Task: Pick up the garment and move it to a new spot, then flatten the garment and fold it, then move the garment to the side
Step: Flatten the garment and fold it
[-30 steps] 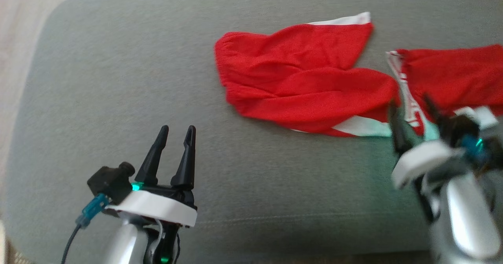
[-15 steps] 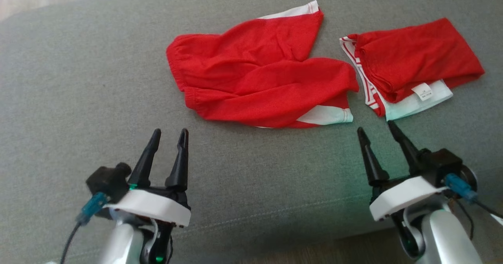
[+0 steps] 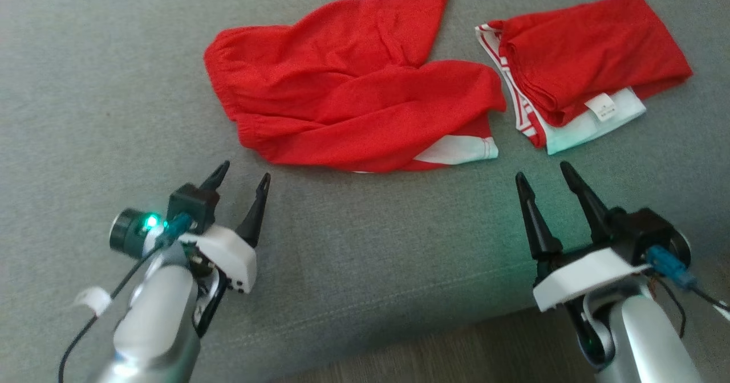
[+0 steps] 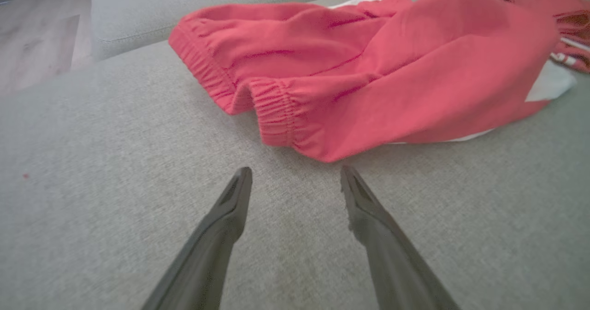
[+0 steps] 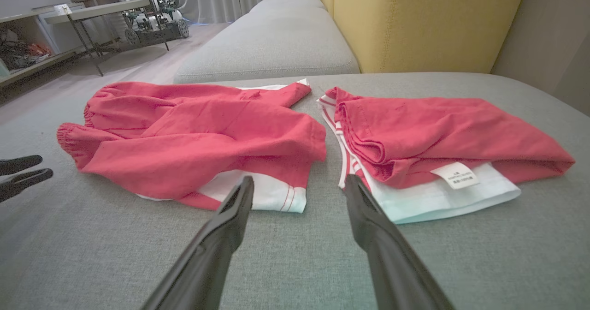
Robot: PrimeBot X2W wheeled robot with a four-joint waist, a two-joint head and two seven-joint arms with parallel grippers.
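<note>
A rumpled red garment [image 3: 353, 104] with white hem bands lies spread on the grey cushion [image 3: 370, 240]; its elastic waistband [image 4: 272, 116] faces my left gripper. My left gripper [image 3: 243, 175] is open and empty, rolled to one side, just short of that waistband, with its tips [image 4: 296, 171] over bare cushion. My right gripper [image 3: 542, 172] is open and empty, near the garment's white hem [image 5: 272, 197] and pointing at the gap between the two garments. The garment [image 5: 207, 134] also lies ahead and left in the right wrist view.
A second red garment [image 3: 582, 64], folded, with a white label [image 5: 454, 175], lies right of the rumpled one. The cushion's front edge [image 3: 445, 326] runs just before both arms, wooden floor below. A yellow backrest [image 5: 424, 24] stands behind. The left gripper [image 5: 20, 171] shows at the far left.
The head camera has shifted, sliding the picture left and up. My left gripper has rolled sideways and moved closer to the waistband. My right gripper drew back off the folded garment.
</note>
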